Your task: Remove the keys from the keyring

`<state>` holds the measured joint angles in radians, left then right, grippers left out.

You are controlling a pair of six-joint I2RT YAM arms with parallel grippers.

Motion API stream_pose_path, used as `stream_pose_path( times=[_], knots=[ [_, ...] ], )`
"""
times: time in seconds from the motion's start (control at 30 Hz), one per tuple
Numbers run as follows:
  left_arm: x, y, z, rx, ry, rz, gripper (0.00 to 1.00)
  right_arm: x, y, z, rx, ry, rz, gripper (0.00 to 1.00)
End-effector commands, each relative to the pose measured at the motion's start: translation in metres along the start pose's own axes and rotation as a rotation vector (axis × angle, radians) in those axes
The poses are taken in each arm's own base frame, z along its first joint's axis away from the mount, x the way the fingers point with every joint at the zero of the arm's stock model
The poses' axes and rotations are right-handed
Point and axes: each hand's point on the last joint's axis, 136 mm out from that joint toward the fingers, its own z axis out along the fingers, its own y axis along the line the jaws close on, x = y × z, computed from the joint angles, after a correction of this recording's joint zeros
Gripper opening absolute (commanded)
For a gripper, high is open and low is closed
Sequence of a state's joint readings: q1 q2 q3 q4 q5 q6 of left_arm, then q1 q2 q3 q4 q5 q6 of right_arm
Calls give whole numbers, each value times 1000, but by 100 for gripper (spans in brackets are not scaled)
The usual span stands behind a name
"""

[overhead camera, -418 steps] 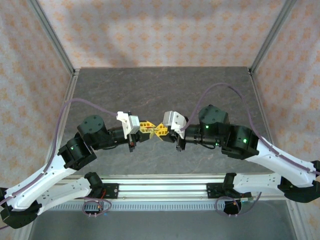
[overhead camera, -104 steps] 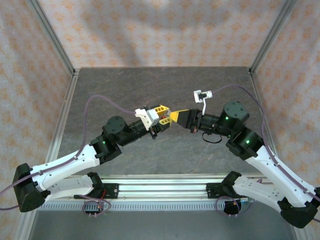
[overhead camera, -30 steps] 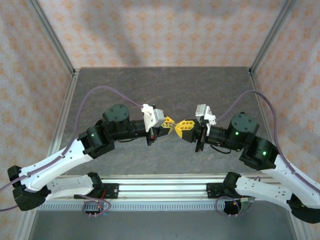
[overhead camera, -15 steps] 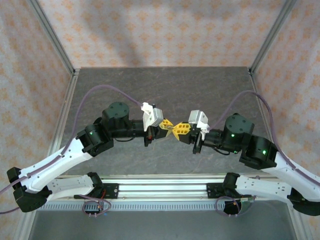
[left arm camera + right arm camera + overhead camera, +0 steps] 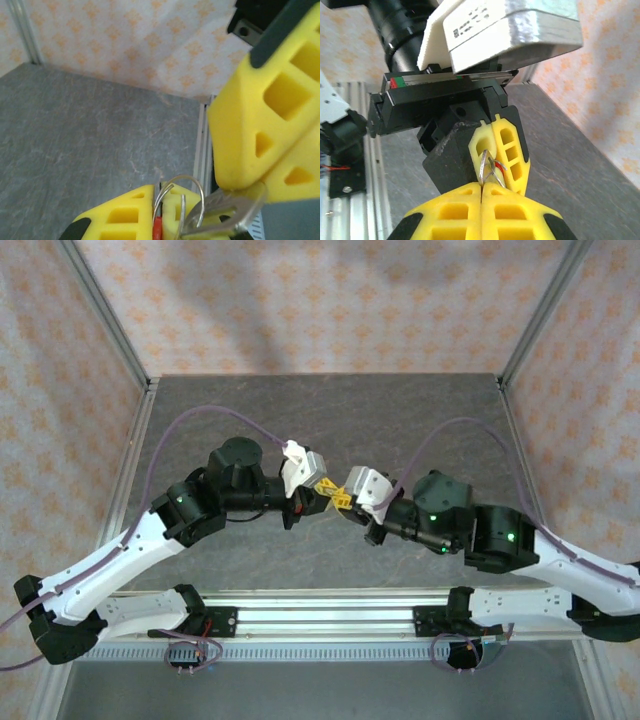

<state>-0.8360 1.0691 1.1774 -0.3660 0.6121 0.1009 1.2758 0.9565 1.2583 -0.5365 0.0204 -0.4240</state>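
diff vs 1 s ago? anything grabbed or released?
The right gripper pushed left toward the left gripper, its wrist rolling over, so their meeting point shifted slightly left. The left gripper barely moved. Nothing was taken or let go: both stay shut, the right on the key, the left on the keyring, and the key looks still threaded on it.

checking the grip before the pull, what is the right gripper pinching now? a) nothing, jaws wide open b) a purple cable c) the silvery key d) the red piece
c: the right gripper is shut on the key, while the left gripper holds the keyring by its red piece.
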Motion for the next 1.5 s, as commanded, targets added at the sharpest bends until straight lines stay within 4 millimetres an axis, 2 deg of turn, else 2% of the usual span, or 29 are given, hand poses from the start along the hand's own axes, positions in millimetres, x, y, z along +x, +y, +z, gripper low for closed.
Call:
stream_pose_path(
  times=[0.0,0.27,0.4,0.67,1.0,1.47],
  knots=[
    [-44,2,-1,-21,-142,39,0,23,47,33,-143,93,-56,0],
    [-39,4,-7,-50,-173,39,0,8,40,52,-66,-15,119,0],
    [-38,5,-11,-67,-197,37,13,5,35,56,-30,-57,182,0],
    [-33,7,-16,-93,-195,34,37,-7,19,47,18,-128,244,0],
    [-28,11,-29,-147,-232,40,60,-10,-3,31,44,-187,331,0],
    [-18,5,-44,-153,-258,48,68,-11,-21,19,87,-217,373,0]
  ],
)
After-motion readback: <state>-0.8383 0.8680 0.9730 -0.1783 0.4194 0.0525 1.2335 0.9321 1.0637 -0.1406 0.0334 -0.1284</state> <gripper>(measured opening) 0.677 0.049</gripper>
